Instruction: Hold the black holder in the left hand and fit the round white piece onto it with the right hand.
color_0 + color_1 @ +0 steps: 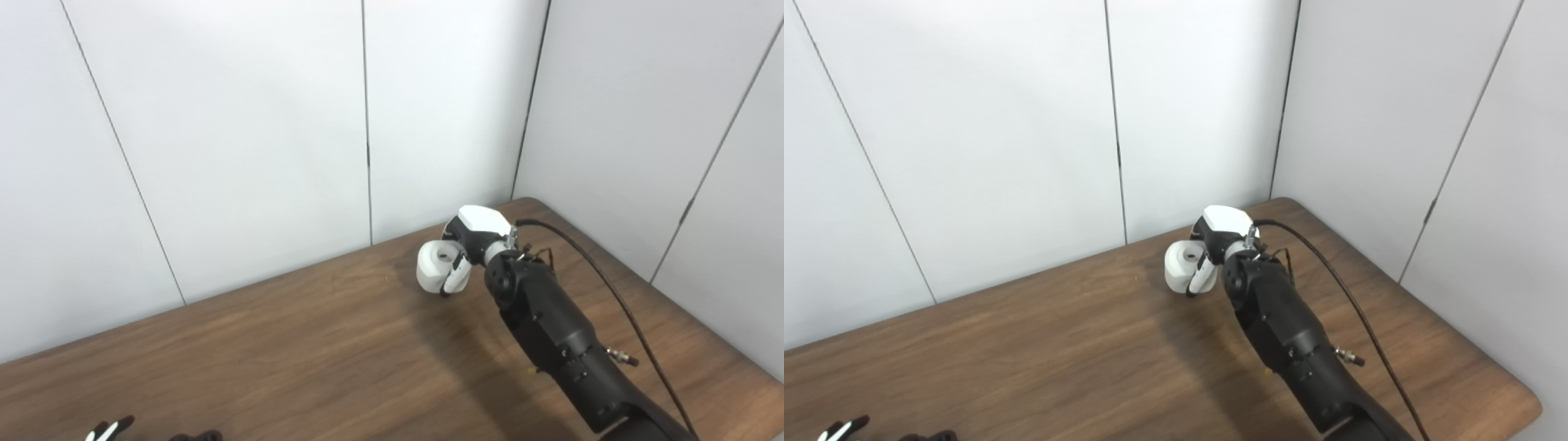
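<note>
The round white piece [433,264], a short cylinder with a hole in its top face, sits in my right hand [471,242] near the table's far edge. The hand's fingers are wrapped around it, and whether it rests on the wood or hangs just above I cannot tell. Only the top of the black holder [197,436] shows at the bottom edge, left of centre. Just left of it, the fingertips of my left hand [110,430] poke into view, apart from the holder. The rest of that hand is out of frame.
The brown wooden table [318,355] ends at white wall panels behind and to the right. A black cable [612,294] loops from the right wrist down along the forearm. The table's rounded front right corner [1528,398] shows in the right eye view.
</note>
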You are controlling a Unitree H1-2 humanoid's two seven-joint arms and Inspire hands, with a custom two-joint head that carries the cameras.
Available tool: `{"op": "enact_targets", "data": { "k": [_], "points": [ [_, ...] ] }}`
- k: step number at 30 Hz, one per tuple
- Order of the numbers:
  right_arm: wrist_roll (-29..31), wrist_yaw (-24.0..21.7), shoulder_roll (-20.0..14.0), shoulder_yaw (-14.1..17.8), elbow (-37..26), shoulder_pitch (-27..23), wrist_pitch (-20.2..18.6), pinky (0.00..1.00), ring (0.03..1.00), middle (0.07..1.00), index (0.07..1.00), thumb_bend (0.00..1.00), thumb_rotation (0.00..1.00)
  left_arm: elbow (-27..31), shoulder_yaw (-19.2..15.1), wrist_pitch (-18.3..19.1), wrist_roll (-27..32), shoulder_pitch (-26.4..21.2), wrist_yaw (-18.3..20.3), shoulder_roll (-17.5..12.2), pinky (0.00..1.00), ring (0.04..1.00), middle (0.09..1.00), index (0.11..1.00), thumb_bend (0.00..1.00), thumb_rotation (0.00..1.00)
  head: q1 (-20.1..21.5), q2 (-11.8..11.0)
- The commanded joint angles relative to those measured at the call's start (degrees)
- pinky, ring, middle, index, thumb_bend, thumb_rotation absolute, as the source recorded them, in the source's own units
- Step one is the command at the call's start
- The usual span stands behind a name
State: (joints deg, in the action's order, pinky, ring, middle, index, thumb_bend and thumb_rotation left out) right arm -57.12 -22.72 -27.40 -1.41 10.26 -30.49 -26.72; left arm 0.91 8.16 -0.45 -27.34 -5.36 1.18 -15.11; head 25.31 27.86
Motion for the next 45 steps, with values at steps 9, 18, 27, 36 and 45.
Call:
{"op": "enact_targets", "data": {
  "k": [9,18,27,36,45],
  "points": [
    [2.0,-6.9,-3.6,-1.4,-8.0,-3.0,-0.1,0.44,0.463,0.488,0.475,0.52,0.13,0.1,1.0,1.3,-0.9,-1.0,0.4,1.0,1.00,1.000,0.912,0.482,0.52,0.03,-4.0,1.5],
    [2.7,-14.7,-4.3,-3.1,-16.7,-4.4,-0.1,0.22,0.294,0.406,0.519,0.52,0.01,-2.1,2.4,3.2,-2.1,-2.1,0.5,2.2,1.00,1.000,0.914,0.482,0.52,0.04,-7.4,2.4],
    [1.3,-22.6,-2.4,-5.8,-25.4,-6.9,-0.1,0.22,0.299,0.440,0.503,0.52,0.00,-3.4,3.8,4.7,-4.2,-3.1,-0.3,3.9,1.00,1.000,0.913,0.481,0.52,0.04,-11.9,4.1],
    [3.0,-25.7,0.0,-9.1,-29.8,-7.9,0.0,0.28,0.383,0.462,0.492,0.52,0.00,-3.9,5.7,6.8,-6.6,-4.0,-0.9,5.7,1.00,1.000,0.916,0.481,0.52,0.04,-17.0,5.1],
    [2.9,-27.5,3.5,-12.7,-31.5,-8.3,0.0,0.52,0.485,0.495,0.456,0.52,0.00,-4.9,6.8,7.9,-8.0,-4.6,-2.5,7.8,1.00,1.000,0.922,0.480,0.52,0.04,-21.7,5.4]
  ]
}}
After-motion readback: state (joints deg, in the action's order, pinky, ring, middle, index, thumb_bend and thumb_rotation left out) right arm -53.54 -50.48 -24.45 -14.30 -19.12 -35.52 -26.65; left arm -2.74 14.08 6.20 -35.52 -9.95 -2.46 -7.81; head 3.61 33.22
